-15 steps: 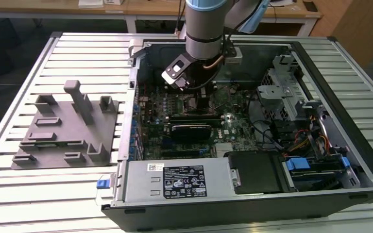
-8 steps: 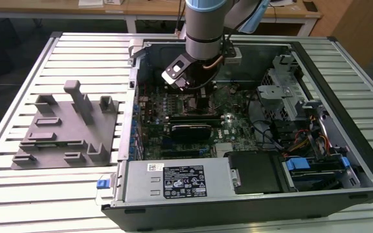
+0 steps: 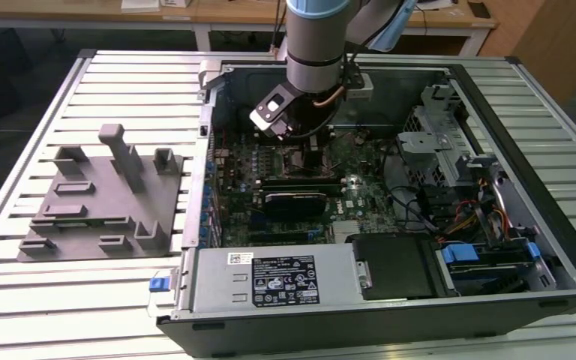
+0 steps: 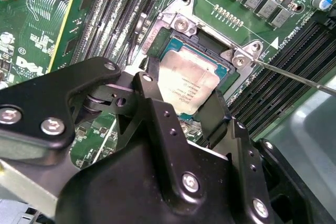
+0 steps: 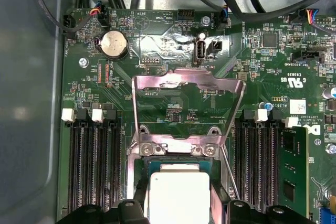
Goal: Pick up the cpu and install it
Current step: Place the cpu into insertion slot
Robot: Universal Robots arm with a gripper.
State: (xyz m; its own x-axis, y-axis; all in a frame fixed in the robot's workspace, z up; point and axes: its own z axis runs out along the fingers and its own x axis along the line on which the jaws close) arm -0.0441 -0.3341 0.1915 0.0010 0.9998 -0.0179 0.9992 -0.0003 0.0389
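The cpu is a pale silvery square chip, level over the metal-framed socket on the green motherboard. My gripper is shut on it, one black finger against each of two opposite edges. Whether the chip rests in the socket or hovers just above it cannot be told. In the first wrist view the cpu sits between the fingers of my gripper, below the raised load plate. In the exterior view my gripper reaches down into the open computer case.
Memory slots flank the socket on both sides. A thin metal lever sticks out beside the socket. Cables, a drive cage and the power supply crowd the case. A grey slotted fixture lies on the table at the exterior view's left.
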